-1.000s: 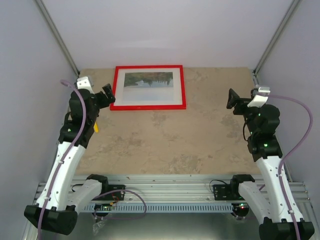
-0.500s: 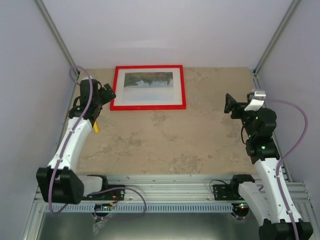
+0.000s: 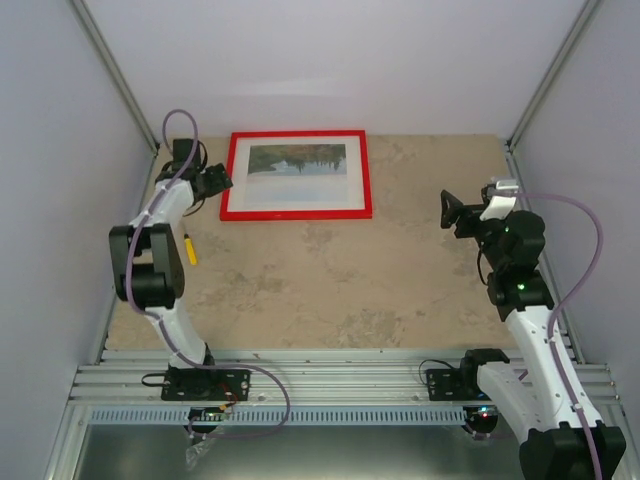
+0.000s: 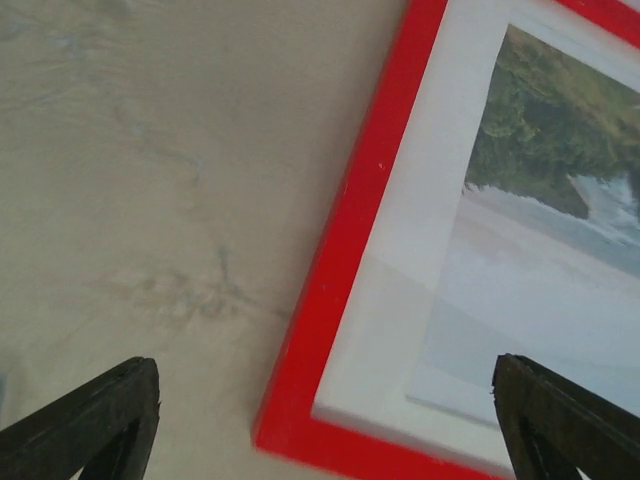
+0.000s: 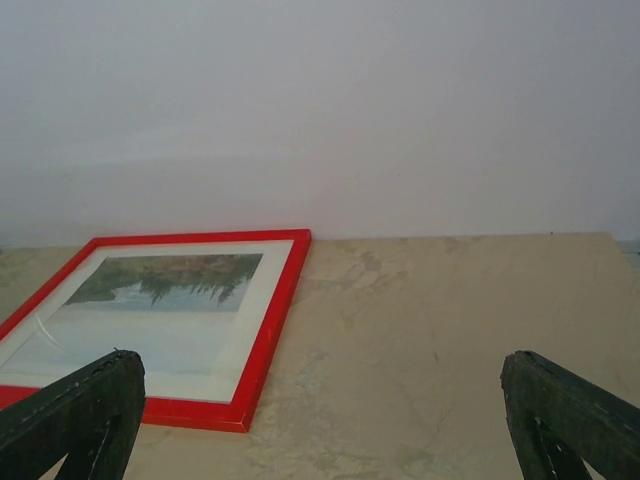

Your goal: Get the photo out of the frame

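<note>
The red frame (image 3: 297, 175) lies face up at the back of the table, left of centre. The photo (image 3: 297, 166) sits inside it behind a white mat, trees at the far side. My left gripper (image 3: 217, 182) is open and empty, hovering over the frame's near left corner (image 4: 300, 420); its fingertips (image 4: 110, 410) straddle that corner. The photo's lower left part (image 4: 540, 300) shows in the left wrist view. My right gripper (image 3: 449, 210) is open and empty above the table at the right, pointing toward the back wall.
A small yellow object (image 3: 190, 250) lies on the table by the left arm. Grey walls enclose the table on the left, back and right. The marbled tabletop (image 3: 340, 280) stretches between the arms.
The left arm has lowered its gripper over the frame's near left corner. The right gripper has moved slightly left. The frame has not moved.
</note>
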You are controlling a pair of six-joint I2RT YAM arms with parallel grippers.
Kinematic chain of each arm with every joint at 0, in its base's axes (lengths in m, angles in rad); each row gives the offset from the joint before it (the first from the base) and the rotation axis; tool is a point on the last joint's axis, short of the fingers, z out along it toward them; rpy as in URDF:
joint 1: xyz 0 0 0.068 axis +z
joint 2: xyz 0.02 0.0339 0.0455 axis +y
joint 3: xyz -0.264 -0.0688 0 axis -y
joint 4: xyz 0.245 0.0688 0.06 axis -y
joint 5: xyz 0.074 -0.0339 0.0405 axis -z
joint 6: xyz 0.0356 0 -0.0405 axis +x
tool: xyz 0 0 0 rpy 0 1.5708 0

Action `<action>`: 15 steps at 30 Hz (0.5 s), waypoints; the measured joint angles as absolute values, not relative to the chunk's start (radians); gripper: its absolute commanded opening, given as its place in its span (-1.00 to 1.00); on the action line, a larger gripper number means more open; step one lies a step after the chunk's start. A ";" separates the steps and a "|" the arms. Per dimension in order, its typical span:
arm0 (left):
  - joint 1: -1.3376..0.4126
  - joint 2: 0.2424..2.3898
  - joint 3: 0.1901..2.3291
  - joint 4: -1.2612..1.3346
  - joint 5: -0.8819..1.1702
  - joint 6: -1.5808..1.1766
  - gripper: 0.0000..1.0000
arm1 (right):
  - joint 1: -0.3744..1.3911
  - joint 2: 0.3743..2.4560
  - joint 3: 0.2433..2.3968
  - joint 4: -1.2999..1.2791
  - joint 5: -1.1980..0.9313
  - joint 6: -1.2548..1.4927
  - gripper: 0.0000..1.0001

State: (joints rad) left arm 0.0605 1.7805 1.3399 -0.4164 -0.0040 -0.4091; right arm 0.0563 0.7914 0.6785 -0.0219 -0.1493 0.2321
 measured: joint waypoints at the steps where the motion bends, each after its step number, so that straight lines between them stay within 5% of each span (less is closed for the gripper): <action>1: 0.065 1.827 1.380 -0.425 0.014 -0.388 0.81 | 0.058 0.795 0.678 -0.016 -0.155 0.231 0.95; 15: 0.075 2.222 1.741 -0.566 0.113 -0.153 0.50 | 0.068 0.830 0.672 0.002 -0.197 0.220 0.95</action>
State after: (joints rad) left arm 0.0746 2.2215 1.7412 -0.5659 0.1127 -0.1532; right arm 0.0677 0.8299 0.6716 0.0021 -0.1970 0.2203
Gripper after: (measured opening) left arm 0.790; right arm 0.975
